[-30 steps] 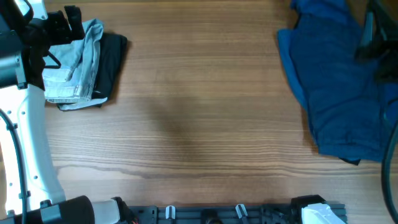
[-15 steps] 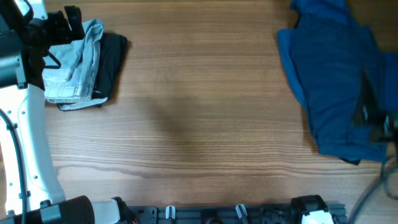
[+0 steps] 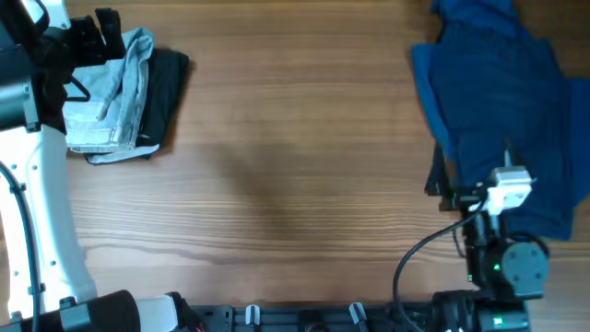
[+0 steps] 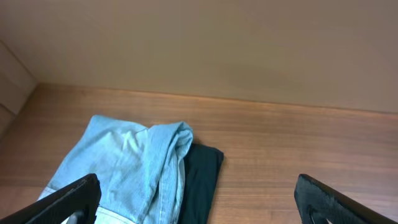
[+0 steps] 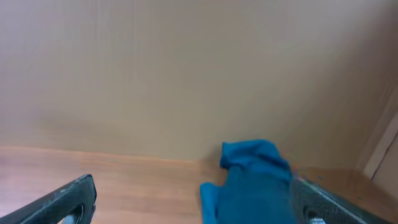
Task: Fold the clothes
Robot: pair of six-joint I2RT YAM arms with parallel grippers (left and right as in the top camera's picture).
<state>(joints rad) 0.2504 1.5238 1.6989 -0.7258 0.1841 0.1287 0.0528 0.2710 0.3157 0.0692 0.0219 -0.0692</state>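
Denim shorts [image 3: 106, 97], pale blue, lie folded at the far left of the table [image 3: 295, 166]. They rest on a black garment [image 3: 166, 92], which shows along their right side. My left claw [image 4: 198, 186] is spread wide over the far edge of the shorts and holds nothing. A dark blue garment [image 3: 502, 111] lies unfolded and wrinkled at the far right. My right claw [image 5: 193, 190] is spread wide too, and empty, over the near left edge of this blue cloth. I cannot tell if it touches the cloth.

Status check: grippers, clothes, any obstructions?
Left gripper open, by shorts. Right gripper open, over blue garment near edge. Shorts folded on black garment; blue garment unfolded. Nothing blocking.
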